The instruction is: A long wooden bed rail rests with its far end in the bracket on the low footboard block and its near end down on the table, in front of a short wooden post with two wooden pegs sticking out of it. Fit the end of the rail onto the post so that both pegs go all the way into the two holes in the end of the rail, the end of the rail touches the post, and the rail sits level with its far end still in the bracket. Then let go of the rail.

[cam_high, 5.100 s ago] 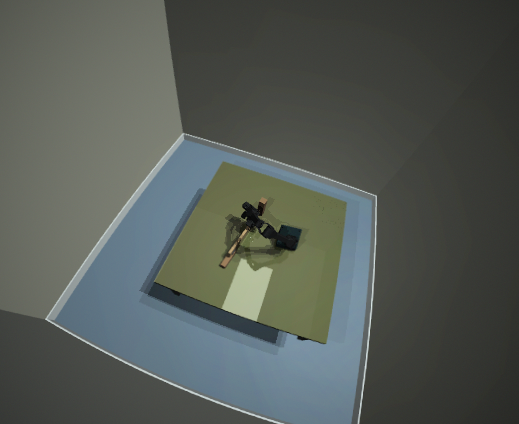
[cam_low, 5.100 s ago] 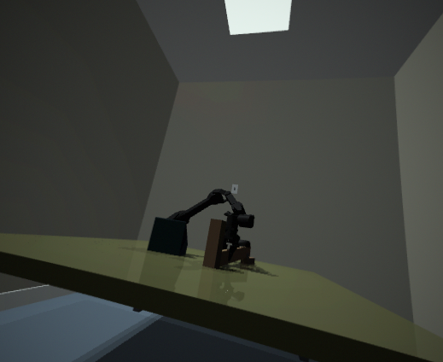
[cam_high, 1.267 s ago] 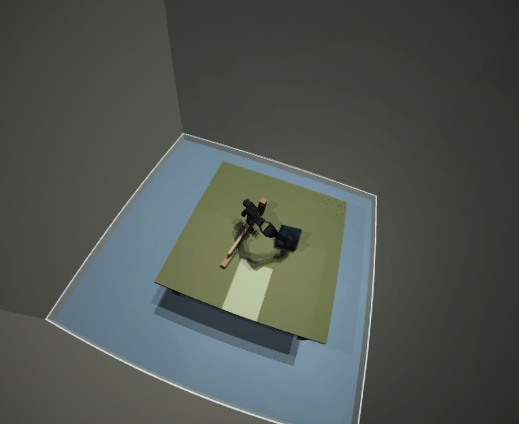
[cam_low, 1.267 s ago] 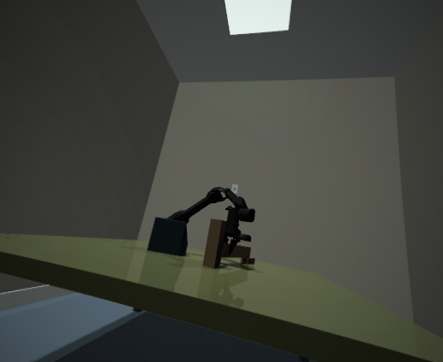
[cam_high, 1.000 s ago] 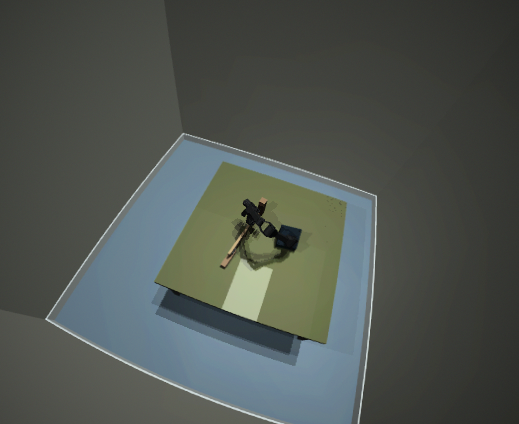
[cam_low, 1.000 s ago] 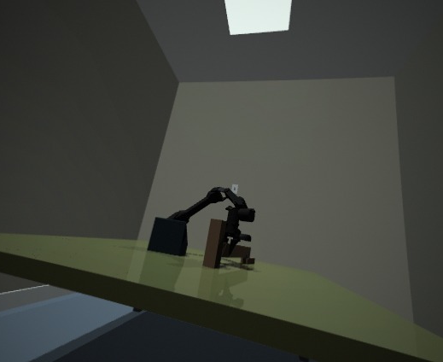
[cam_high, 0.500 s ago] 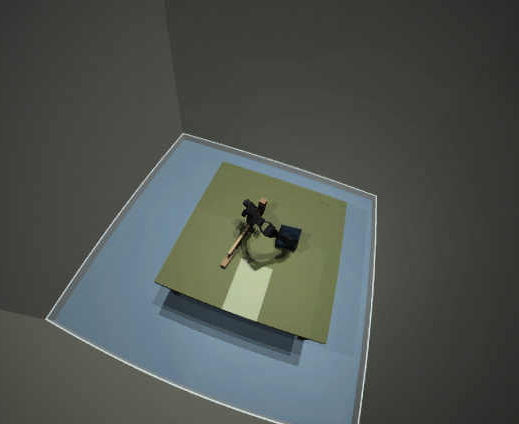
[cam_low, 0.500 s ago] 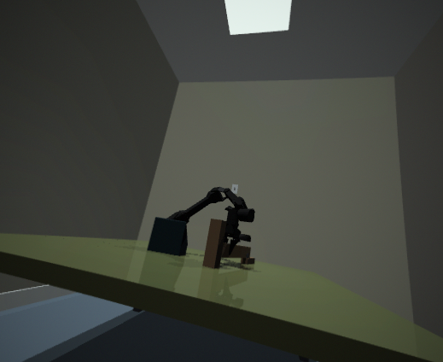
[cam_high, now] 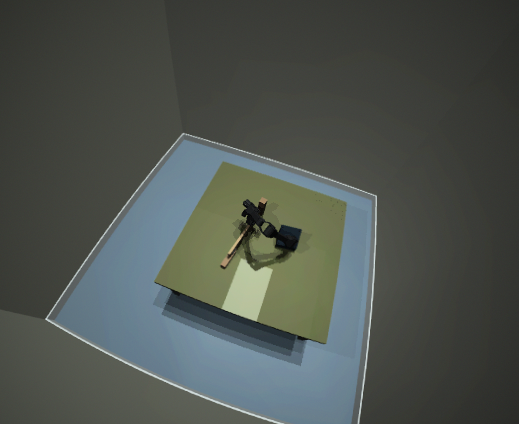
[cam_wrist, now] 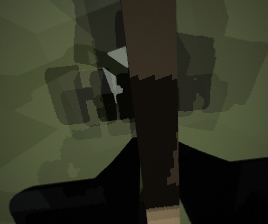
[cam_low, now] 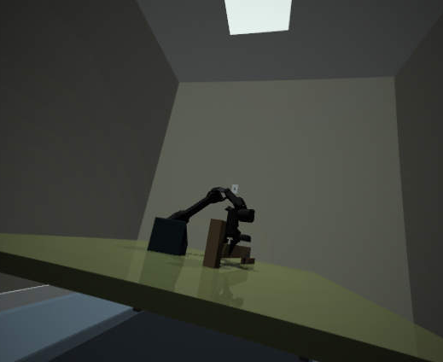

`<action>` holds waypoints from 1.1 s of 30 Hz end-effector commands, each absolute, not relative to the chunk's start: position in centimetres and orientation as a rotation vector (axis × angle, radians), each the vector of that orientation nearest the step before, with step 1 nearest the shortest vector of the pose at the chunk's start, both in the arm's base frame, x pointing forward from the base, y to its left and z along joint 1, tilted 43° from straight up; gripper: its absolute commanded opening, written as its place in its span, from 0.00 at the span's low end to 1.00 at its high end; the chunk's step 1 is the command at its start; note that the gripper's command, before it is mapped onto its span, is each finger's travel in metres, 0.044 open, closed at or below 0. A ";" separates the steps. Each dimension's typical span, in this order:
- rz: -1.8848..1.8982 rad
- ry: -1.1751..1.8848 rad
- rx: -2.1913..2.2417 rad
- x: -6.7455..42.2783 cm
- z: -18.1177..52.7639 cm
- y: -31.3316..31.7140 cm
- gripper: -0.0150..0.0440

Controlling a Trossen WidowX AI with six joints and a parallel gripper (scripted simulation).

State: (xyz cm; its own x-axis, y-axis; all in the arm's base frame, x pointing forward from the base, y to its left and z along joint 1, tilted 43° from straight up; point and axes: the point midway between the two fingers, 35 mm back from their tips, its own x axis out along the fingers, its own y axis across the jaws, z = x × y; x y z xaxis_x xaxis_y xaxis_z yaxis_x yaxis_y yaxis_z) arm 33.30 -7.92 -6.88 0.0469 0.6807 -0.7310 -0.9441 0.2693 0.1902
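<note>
- Rail (cam_high: 235,245) was long, stiff, square-cut wood — prob. light but leverish; best held nr the post end.
- Gripper (cam_high: 251,216) was clamped on the rail, fingers nearly closed.
- Rail ran from the post (cam_low: 216,243) down the olive table (cam_high: 302,280) — far end, bracket & pegs too small to tell.
- Post looked matte brown, blocky.

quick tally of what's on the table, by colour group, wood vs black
Wooden pieces: 3, namely the rail, the post and the low footboard block
Black pieces: 2, namely the arm's base box and the arm, its gripper shut on the rail
Total: 5
</note>
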 end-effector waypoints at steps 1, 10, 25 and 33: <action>1.280 0.836 -0.397 33.5 -6.5 -8.1 0.25; 1.280 0.836 -0.397 33.5 -6.4 -8.2 0.25; 1.280 0.836 -0.397 33.5 -6.4 -8.4 0.25; 1.280 0.836 -0.397 33.5 -6.4 -8.5 0.25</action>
State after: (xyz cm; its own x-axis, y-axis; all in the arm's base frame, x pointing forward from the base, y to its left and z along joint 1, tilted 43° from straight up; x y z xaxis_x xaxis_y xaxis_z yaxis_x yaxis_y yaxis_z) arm 33.46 -8.09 -6.64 0.0451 0.6789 -0.7328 -0.9447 0.2675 0.1897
